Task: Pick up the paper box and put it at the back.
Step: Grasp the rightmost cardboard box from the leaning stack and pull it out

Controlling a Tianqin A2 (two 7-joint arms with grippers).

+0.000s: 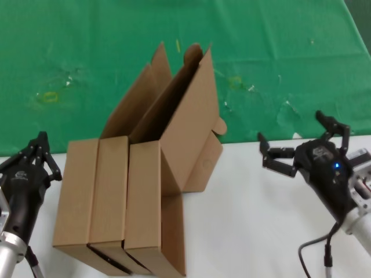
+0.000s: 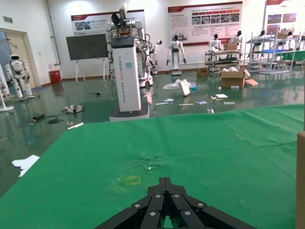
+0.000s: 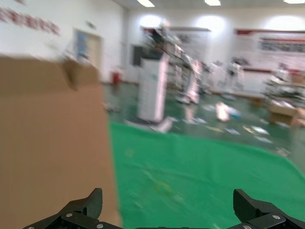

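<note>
Presently: three paper boxes [image 1: 119, 202] side by side on the white desk [image 1: 249, 208], lids raised, all three near the green cloth [image 1: 75, 58] at the back. Right gripper [image 1: 301, 142] beside them, jaws apart. Left gripper [image 1: 42, 152] flanks them, jaws together.

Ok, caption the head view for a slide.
Three paper boxes on white table; right gripper open beside them, left gripper shut.
</note>
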